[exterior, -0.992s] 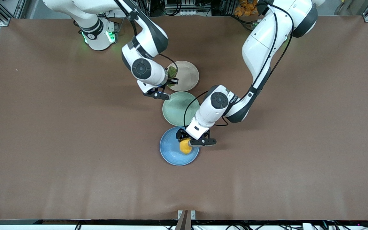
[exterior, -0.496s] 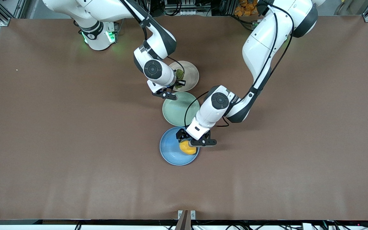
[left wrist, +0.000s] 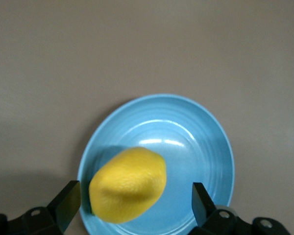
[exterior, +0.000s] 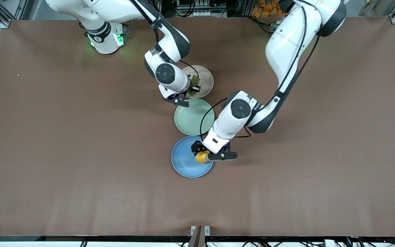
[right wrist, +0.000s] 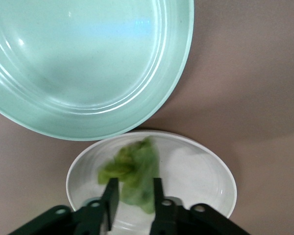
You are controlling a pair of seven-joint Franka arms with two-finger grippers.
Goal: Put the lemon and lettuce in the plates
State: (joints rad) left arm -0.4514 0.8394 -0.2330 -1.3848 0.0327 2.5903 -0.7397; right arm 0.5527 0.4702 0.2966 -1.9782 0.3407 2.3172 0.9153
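The yellow lemon [exterior: 201,157] [left wrist: 128,184] lies in the light blue plate [exterior: 183,161] [left wrist: 206,147], near its rim toward the left arm's end. My left gripper [exterior: 208,153] [left wrist: 134,196] hovers over it, open wide, with its fingers clear of the fruit on both sides. The green lettuce [exterior: 194,81] [right wrist: 134,171] is over the pale pink-beige plate [exterior: 206,80] [right wrist: 201,176], between the parted fingers of my right gripper [exterior: 192,87] [right wrist: 134,188]. The leaf looks blurred and loose there. I cannot tell whether it rests on the plate.
A mint green plate [exterior: 192,118] [right wrist: 88,63] lies empty between the other two plates and touches both. The three plates form a line down the middle of the brown table [exterior: 63,137]. Both grippers hang over this line.
My right gripper carried the lettuce from the pale plate's edge to over its inside and parted its fingers. My left gripper opened off the lemon and shifted slightly toward the left arm's end.
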